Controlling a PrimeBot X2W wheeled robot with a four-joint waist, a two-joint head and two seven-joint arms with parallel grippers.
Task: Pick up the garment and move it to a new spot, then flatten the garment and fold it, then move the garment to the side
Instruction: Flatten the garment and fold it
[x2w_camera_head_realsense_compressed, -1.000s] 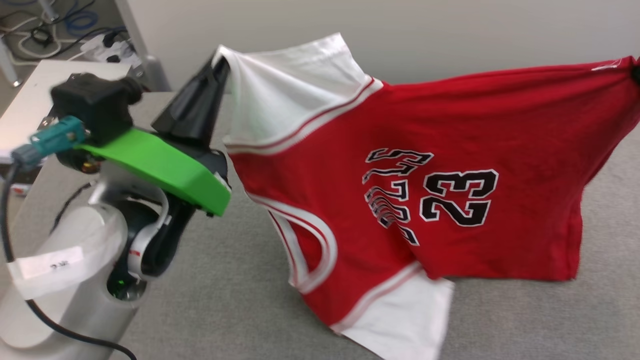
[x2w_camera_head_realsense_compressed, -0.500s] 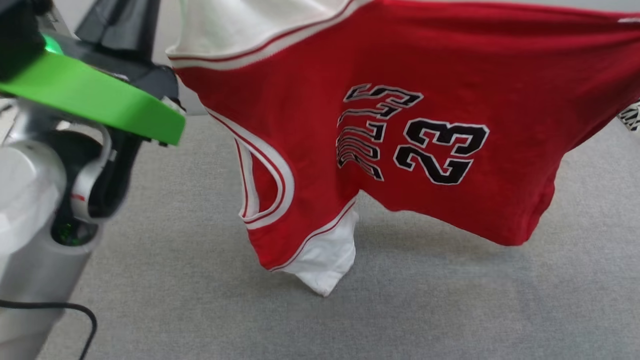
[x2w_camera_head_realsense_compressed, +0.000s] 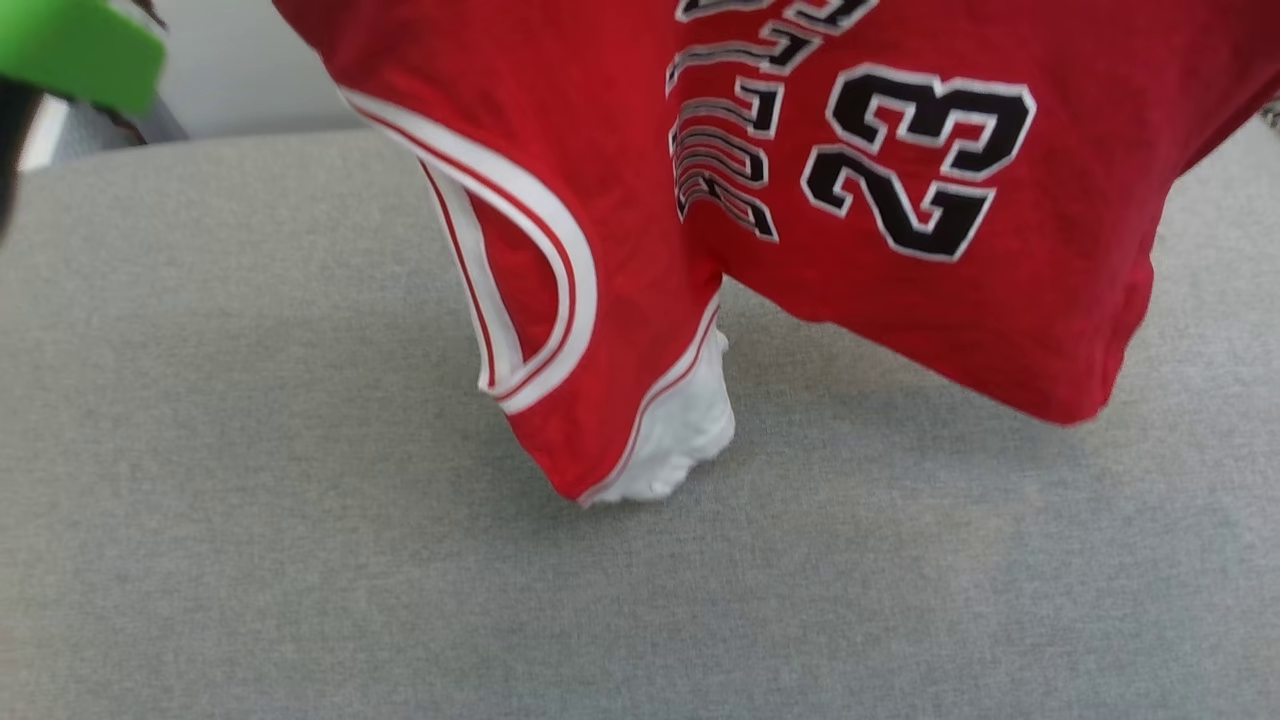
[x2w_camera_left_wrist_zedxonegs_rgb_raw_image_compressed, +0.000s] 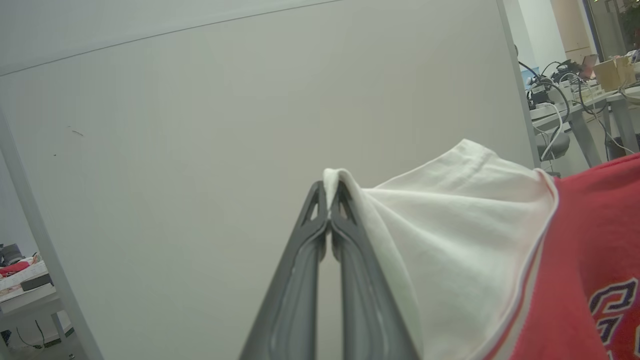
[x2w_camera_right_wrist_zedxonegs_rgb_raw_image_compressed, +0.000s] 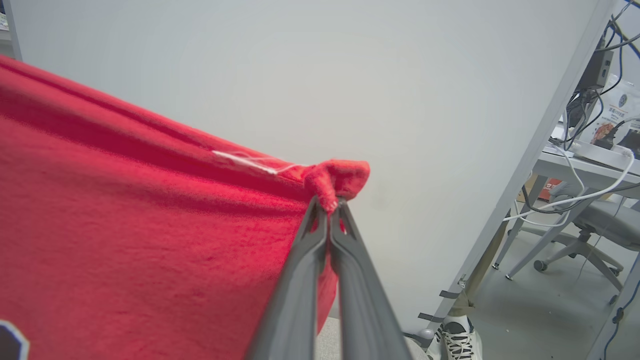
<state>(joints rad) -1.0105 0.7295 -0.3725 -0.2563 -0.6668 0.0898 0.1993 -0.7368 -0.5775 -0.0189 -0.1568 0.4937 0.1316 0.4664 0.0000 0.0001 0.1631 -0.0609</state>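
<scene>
The garment (x2w_camera_head_realsense_compressed: 820, 250), a red jersey with white trim and a dark "23", hangs stretched above the grey table (x2w_camera_head_realsense_compressed: 250, 520). Its lower white sleeve (x2w_camera_head_realsense_compressed: 680, 440) touches the table surface. In the left wrist view my left gripper (x2w_camera_left_wrist_zedxonegs_rgb_raw_image_compressed: 328, 186) is shut on the edge of the other white sleeve (x2w_camera_left_wrist_zedxonegs_rgb_raw_image_compressed: 450, 240). In the right wrist view my right gripper (x2w_camera_right_wrist_zedxonegs_rgb_raw_image_compressed: 327, 202) is shut on a bunched red corner of the garment (x2w_camera_right_wrist_zedxonegs_rgb_raw_image_compressed: 150, 240). A green part of my left arm (x2w_camera_head_realsense_compressed: 80, 50) shows at the head view's top left.
A pale partition wall (x2w_camera_left_wrist_zedxonegs_rgb_raw_image_compressed: 200, 175) stands behind the table. Desks with cables (x2w_camera_left_wrist_zedxonegs_rgb_raw_image_compressed: 575, 105), an office chair (x2w_camera_right_wrist_zedxonegs_rgb_raw_image_compressed: 590, 225) and a person's shoe (x2w_camera_right_wrist_zedxonegs_rgb_raw_image_compressed: 460, 340) lie beyond the partition to the right.
The garment has been lifted higher; both grips now sit above the head view's top edge. Its lower sleeve went from lying spread on the table to just touching it. The camera has tilted down.
</scene>
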